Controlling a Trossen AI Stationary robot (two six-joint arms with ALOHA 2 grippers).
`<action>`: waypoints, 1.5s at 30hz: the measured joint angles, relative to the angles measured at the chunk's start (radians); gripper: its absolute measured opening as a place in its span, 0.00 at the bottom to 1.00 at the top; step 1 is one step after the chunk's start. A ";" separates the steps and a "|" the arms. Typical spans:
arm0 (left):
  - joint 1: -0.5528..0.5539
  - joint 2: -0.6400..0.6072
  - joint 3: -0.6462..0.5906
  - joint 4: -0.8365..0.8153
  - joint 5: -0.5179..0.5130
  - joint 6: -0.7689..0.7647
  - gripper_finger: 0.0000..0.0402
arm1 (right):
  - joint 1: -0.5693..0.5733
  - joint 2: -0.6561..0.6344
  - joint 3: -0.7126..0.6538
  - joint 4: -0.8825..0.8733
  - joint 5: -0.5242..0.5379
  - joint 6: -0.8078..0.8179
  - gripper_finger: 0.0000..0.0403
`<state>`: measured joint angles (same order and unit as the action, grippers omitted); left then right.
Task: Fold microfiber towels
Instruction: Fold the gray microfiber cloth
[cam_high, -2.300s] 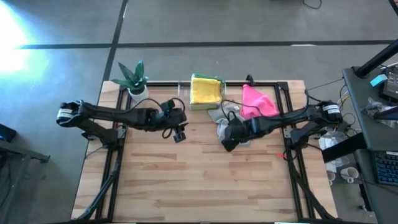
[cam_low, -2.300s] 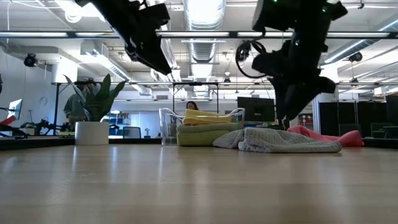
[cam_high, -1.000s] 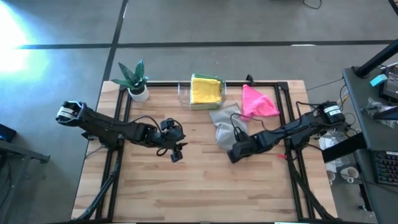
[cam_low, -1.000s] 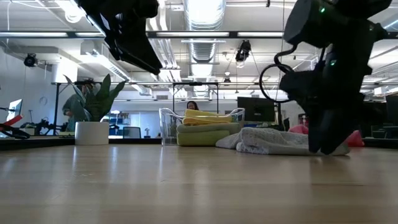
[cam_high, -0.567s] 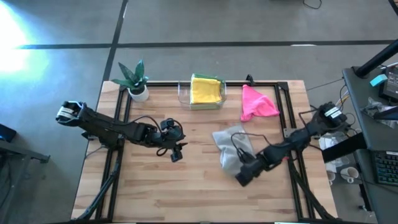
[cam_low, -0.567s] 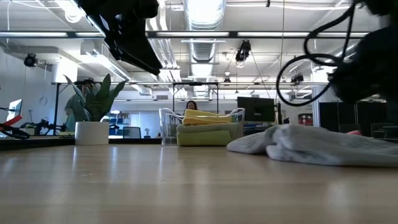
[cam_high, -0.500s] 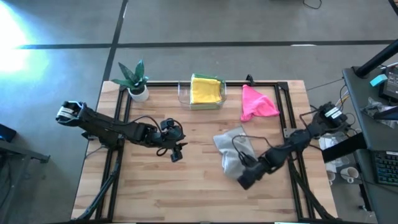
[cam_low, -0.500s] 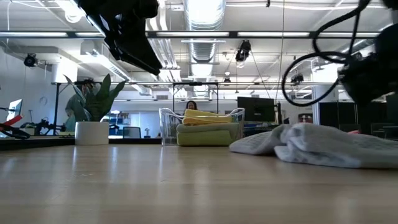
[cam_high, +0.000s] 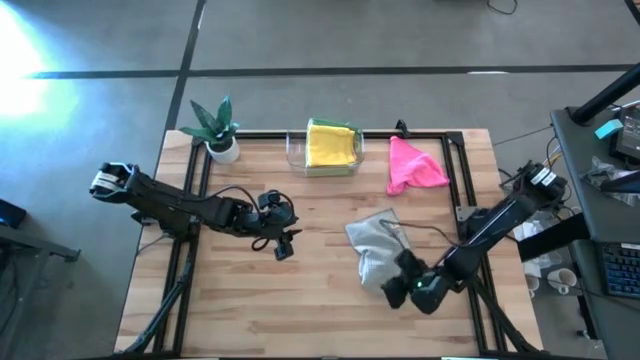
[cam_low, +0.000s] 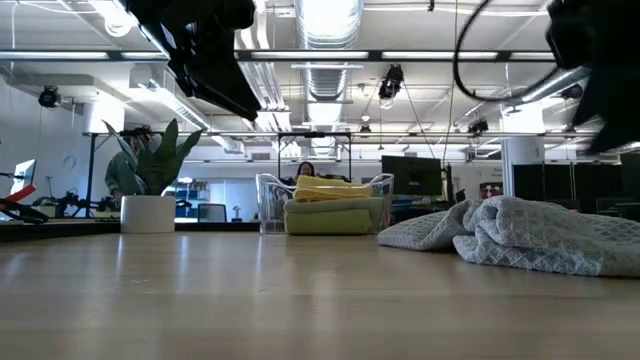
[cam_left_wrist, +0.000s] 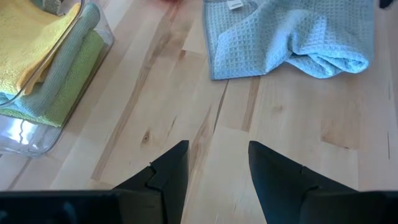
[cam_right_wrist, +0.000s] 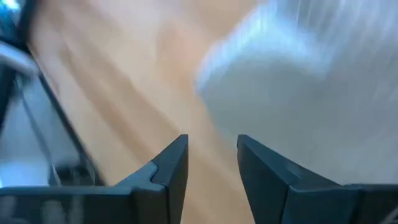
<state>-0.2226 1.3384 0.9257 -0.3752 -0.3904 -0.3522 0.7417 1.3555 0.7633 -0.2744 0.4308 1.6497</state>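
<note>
Two arms over the wooden table (cam_high: 250, 300). Left gripper (cam_high: 285, 245) hung above the middle-left of the tabletop, fingers spread with a clear gap and nothing between them, as seen past the dark fingers (cam_left_wrist: 166, 173) in the left wrist view. Right gripper (cam_high: 400, 291) sat low at the near-right part of the table, just beside the near edge of the grey towel (cam_high: 374, 247); fingers parted, nothing clamped, with the pale cloth (cam_right_wrist: 298, 81) showing blurred just beyond the tips.

Grey towel lay crumpled and unfolded on the wood, right of centre, bunched into a rumpled heap in the low view (cam_low: 520, 235) and showing its waffle weave with a small label at one edge in the left wrist view (cam_left_wrist: 286, 34). Pink towel (cam_high: 412, 165) lay loose and creased near the far-right corner, well apart from the grey one. Yellow towel (cam_high: 331, 143) rested folded on top of the stack inside the clear plastic tray (cam_high: 293, 152) at the far edge, centre; beneath it a pale sage green towel (cam_left_wrist: 59, 78) and under that a lime green towel (cam_left_wrist: 78, 78), both folded. Potted plant (cam_high: 217, 128) stood at the far-left corner.
</note>
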 joint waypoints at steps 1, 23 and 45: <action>0.000 0.000 0.000 0.000 0.000 -0.001 0.37 | -0.003 -0.015 0.006 -0.023 0.074 -0.018 0.32; 0.000 0.000 0.000 0.138 0.000 0.079 0.37 | -0.375 -0.260 -0.011 -0.654 0.206 0.042 0.32; 0.067 0.000 0.000 0.179 0.000 0.133 0.37 | -0.836 -0.239 -0.207 -0.252 -0.118 -0.449 0.42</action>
<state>-0.1560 1.3388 0.9257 -0.1967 -0.3900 -0.2188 -0.0945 1.1160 0.5559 -0.5261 0.3126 1.2002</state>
